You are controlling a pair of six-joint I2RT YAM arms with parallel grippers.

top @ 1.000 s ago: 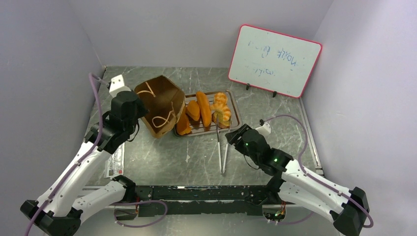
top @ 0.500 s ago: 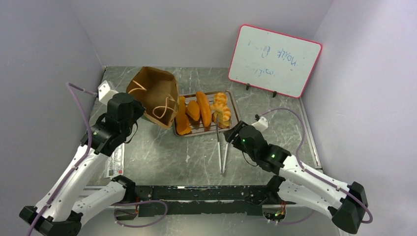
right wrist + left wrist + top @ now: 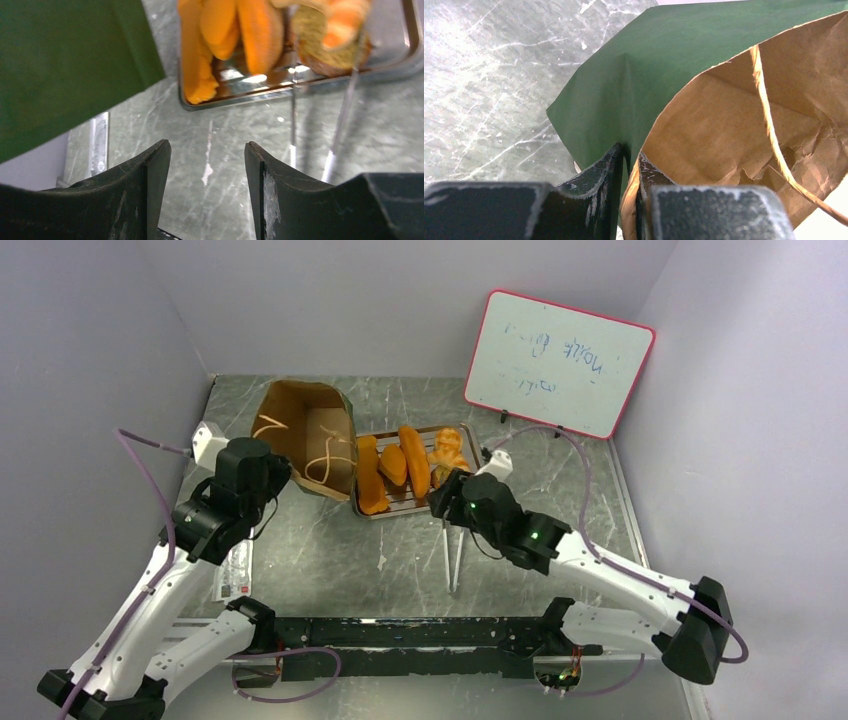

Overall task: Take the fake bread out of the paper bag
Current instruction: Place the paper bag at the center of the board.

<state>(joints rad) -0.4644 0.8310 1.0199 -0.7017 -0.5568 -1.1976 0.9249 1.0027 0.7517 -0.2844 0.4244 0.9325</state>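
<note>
Top external view puts the bread (image 3: 413,460) on the tray (image 3: 481,468) near the counter's far edge, long axes near-to-far, just beyond the right pincer (image 3: 206,145), fingers apart, while the left pincer (image 3: 630,155) is clamped on the rim of the bag (image 3: 305,435).

White-shelled, black-jointed: the left arm (image 3: 140,600) and right arm (image 3: 620,580), bolted at either end of a black base rail (image 3: 400,632). Purple cables (image 3: 150,440) loop off both wrists; green lights (image 3: 533,534) glow on the right arm. The left end effector (image 3: 629,162) and right end effector (image 3: 206,150) are black, edges scuffed pale.
</note>
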